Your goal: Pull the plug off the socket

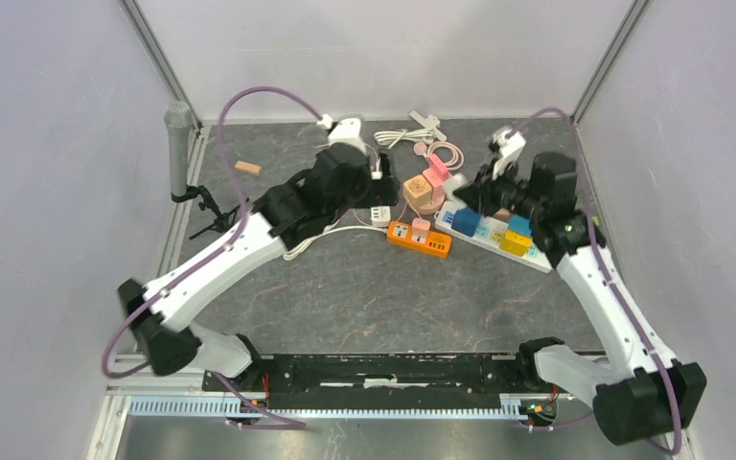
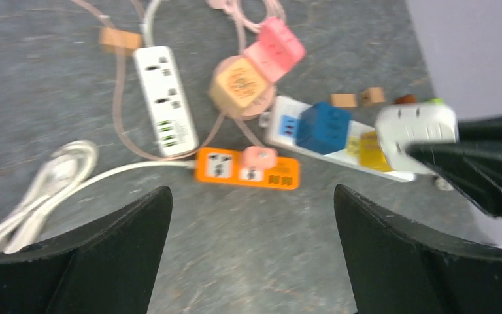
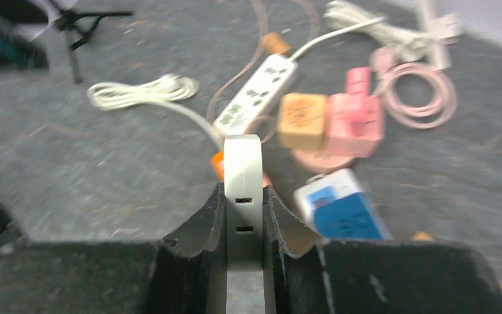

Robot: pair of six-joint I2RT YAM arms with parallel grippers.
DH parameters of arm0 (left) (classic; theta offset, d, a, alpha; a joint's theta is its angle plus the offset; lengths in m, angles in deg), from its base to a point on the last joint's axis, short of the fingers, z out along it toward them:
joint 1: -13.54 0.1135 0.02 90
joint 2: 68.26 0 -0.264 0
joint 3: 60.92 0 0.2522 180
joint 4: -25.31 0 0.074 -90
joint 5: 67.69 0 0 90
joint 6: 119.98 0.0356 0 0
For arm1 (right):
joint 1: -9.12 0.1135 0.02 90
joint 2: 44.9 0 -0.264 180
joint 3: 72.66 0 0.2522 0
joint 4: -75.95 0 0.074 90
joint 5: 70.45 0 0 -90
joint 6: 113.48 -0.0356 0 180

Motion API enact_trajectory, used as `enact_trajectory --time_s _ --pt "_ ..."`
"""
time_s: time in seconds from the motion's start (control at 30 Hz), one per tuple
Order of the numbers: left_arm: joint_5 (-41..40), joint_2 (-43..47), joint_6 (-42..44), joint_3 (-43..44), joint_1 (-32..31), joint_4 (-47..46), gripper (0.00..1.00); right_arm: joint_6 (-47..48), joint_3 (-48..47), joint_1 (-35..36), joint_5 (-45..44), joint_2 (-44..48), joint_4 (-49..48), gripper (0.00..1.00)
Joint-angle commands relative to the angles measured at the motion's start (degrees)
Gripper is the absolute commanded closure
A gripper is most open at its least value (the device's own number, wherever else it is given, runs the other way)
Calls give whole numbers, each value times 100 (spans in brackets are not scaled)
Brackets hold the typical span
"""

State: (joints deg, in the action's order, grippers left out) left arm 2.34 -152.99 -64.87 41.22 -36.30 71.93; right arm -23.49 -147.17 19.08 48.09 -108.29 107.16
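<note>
A white plug [image 3: 243, 157] is clamped edge-on in the closed right claw [image 3: 243, 196]. It is held near the white strip [image 2: 281, 124] and its blue cube [image 2: 322, 126], right of centre on the tabletop [image 1: 364, 287]. The left claw [image 2: 251, 195] is spread wide and empty, just short of the orange strip [image 2: 247, 169].

Left pincer [image 2: 251, 196] wide, right pincer [image 3: 243, 196] clenched

Left arm [image 1: 220, 264] and right arm [image 1: 602, 292] show white link shells, black joint housings and bases, a mauve cable [image 1: 259, 92] looped along each, a white wrist module [image 1: 348, 129], and black wedge-shaped fingers [image 2: 104, 261].
</note>
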Motion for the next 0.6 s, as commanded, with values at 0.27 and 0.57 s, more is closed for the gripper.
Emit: enact_trajectory --time_s 0.27,0.57 --pt "-1496 2764 944 -2138 28 -426 0 -1144 2042 2522 -444 437 -1187 100" --pt "-1748 3244 979 -2650 30 -666 0 -1296 2201 4512 -1296 -920 -1577 84"
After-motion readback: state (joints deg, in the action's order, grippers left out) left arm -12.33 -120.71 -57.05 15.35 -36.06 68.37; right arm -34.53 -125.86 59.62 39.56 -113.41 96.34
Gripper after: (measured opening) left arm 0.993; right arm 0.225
